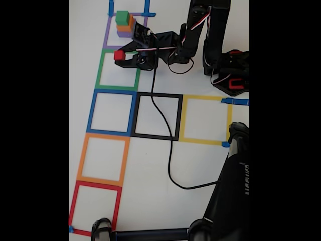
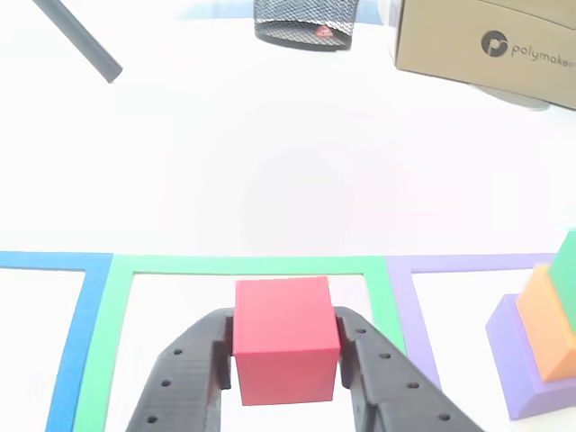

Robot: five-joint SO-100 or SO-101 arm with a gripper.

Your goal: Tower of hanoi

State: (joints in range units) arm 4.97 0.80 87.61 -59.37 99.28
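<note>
Claw (image 2: 286, 360) around red cube (image 2: 285, 339), stack (image 2: 540, 346) beside.

White table (image 1: 200, 165) bears coloured tape squares (image 1: 156, 116), a purple cube (image 2: 526, 364) and a black cable (image 1: 168, 145)

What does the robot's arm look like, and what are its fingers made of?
The arm is built of black plastic segments with red trim near its base and thin red and white wires running along it. A black cable trails from it across the white table. The gripper has two dark, finely textured fingers dotted with small round holes.
</note>
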